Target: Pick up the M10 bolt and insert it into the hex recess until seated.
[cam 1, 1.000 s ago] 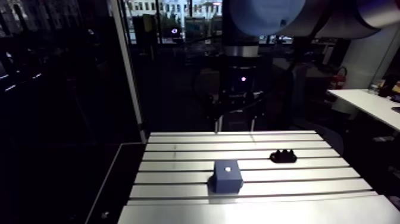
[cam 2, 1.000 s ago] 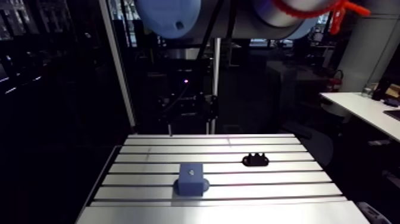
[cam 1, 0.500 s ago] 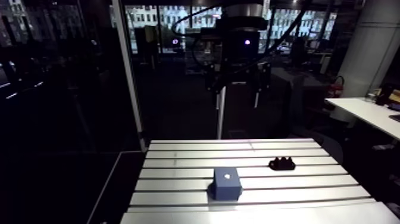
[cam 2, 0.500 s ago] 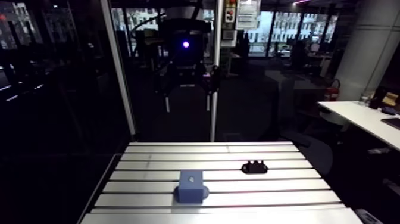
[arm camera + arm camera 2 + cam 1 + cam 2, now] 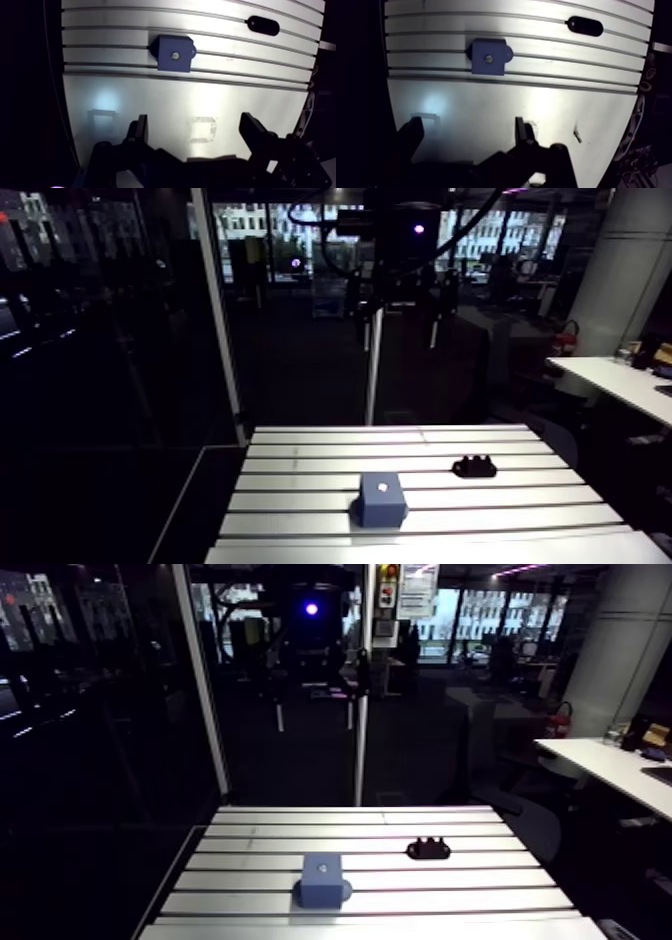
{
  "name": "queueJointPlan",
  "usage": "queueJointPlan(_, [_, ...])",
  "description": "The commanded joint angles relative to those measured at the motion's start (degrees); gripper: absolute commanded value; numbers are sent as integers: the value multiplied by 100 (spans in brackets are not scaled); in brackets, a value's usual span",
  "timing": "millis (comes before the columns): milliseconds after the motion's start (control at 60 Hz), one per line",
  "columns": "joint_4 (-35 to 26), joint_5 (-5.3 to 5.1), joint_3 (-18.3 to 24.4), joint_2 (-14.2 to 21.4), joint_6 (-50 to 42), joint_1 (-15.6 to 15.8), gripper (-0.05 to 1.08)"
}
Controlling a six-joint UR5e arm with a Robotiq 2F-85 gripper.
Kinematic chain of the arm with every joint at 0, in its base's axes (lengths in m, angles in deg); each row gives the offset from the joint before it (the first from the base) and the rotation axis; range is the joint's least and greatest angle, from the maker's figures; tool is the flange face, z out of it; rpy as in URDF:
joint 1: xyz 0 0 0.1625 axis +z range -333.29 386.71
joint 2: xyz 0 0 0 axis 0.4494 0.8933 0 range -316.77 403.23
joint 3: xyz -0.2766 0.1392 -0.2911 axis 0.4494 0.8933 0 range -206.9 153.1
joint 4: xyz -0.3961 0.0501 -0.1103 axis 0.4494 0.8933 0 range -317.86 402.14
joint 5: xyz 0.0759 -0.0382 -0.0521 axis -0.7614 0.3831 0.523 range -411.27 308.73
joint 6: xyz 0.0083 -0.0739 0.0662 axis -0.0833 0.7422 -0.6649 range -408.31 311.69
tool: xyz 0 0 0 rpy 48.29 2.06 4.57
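Note:
A blue block [image 5: 381, 498] stands near the middle of the slotted table [image 5: 520, 513]. A small bright metal spot [image 5: 174, 55] sits in the centre of its top face; I cannot tell whether it is the bolt's end. My gripper [image 5: 315, 714] hangs high over the table's far edge, well clear of the block. From the wrist, the gripper [image 5: 195, 132] is open with nothing between its fingers [image 5: 140, 131]. The block [image 5: 489, 56] lies far ahead of them, across a smooth plate [image 5: 486, 105].
A black oval holder [image 5: 474, 466] with small bumps on top lies on the table to the right of the block and a little behind it; it also shows ahead of the gripper as the holder [image 5: 263, 25]. A thin short mark [image 5: 577, 135] lies on the smooth plate.
The gripper has risen from just above the table's far edge to well above it, and the camera has shifted with the arm. Block and holder stay put.

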Motion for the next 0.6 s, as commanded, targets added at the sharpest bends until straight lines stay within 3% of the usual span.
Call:
queueJointPlan(17, [-2, -10, 38, 31, 0, -9, 1])
queueJointPlan(600, [25, -19, -13, -4, 0, 0, 1])
